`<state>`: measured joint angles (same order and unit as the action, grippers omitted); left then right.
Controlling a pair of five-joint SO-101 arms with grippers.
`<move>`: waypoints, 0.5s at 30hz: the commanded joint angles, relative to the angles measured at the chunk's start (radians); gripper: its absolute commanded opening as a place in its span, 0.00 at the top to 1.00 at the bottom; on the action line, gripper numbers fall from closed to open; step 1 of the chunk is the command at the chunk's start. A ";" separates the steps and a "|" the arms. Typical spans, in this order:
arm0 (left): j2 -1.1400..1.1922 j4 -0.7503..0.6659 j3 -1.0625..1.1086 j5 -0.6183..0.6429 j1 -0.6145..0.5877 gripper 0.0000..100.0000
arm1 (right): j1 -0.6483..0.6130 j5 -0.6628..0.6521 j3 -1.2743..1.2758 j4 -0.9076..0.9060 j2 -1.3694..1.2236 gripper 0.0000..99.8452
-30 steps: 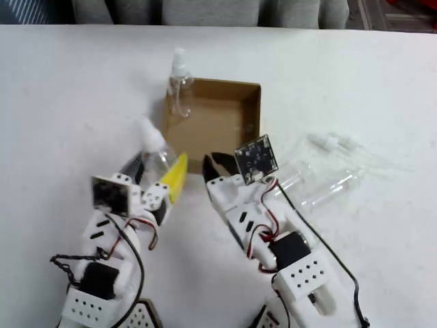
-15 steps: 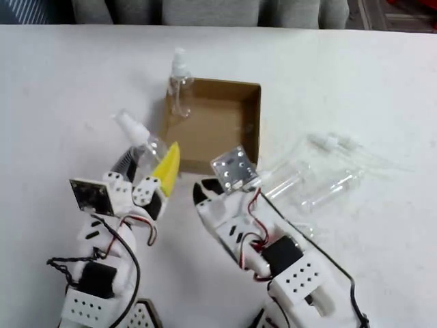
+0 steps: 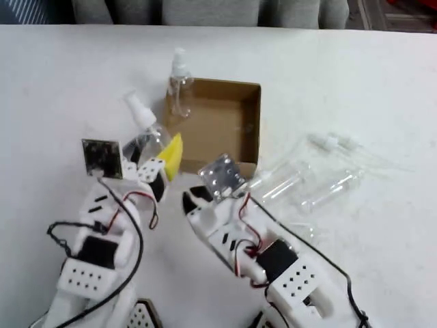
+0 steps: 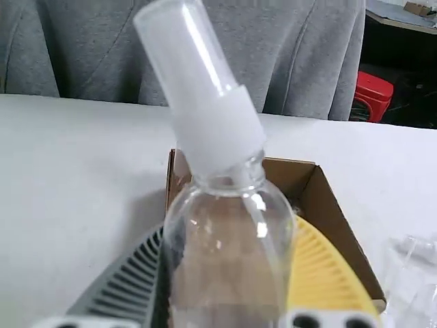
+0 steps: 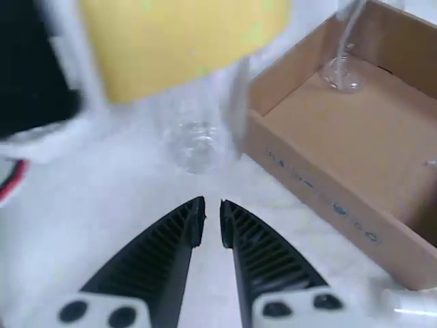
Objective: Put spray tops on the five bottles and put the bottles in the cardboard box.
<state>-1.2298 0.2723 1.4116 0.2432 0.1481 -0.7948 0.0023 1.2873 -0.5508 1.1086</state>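
Note:
My left gripper (image 3: 151, 153) is shut on a clear bottle (image 3: 145, 142) that carries a white spray top (image 3: 136, 108), just left of the cardboard box (image 3: 222, 145). In the left wrist view the bottle (image 4: 229, 246) sits between a grey finger (image 4: 133, 283) and a yellow finger (image 4: 321, 273), its spray top (image 4: 201, 89) tilted. My right gripper (image 3: 193, 199) hangs slightly open near the box's front left corner, and its black fingers (image 5: 174, 239) point at the held bottle's base (image 5: 194, 143). Another capped bottle (image 3: 179, 85) stands in the box's far left corner.
Several clear bottles (image 3: 307, 179) and loose spray tops (image 3: 334, 143) lie on the white table to the right of the box. The box's inside (image 5: 355, 130) is bare apart from the standing bottle (image 5: 341, 68). The left gripper's yellow finger (image 5: 184, 41) is close ahead of my right gripper.
The left arm swung the held bottle left, then up and toward the box. The right gripper drew back from the box toward the front left.

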 commanded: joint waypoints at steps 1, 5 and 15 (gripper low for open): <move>0.087 -0.121 -0.075 0.012 -0.005 0.98 | -0.104 -0.006 0.015 0.005 0.070 0.98; 0.110 -0.133 -0.077 0.012 -0.005 0.98 | -0.153 -0.006 0.123 0.111 0.206 0.98; 0.010 0.172 -0.190 0.011 0.004 0.98 | -0.154 -0.011 0.368 0.433 0.400 0.98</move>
<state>-1.1638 0.2984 1.3395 0.2432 0.1496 -0.9390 0.0023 1.6617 -0.1565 1.4906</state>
